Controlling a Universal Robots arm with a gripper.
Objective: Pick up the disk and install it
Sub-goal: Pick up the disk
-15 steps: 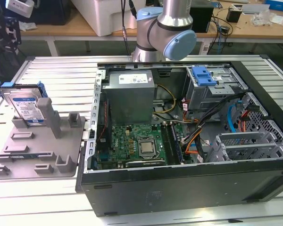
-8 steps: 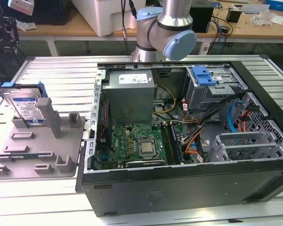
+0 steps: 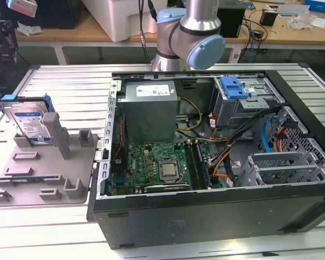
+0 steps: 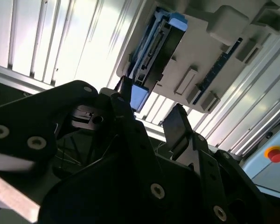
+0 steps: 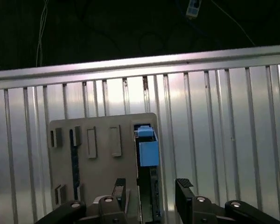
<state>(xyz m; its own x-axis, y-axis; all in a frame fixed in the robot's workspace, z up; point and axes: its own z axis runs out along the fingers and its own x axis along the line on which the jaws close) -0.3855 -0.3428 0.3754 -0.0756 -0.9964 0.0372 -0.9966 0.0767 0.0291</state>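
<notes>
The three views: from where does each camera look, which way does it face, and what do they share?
Exterior view: off the arm, raised, looking down into the open computer case; the arm shows at the far side.
First wrist view: on the arm, looking down on the ribbed table and the grey holder; the open gripper shows.
Second wrist view: on the arm, looking slantwise past the gripper at the same holder.
Shared: all three show the disk standing on edge in the holder.
</notes>
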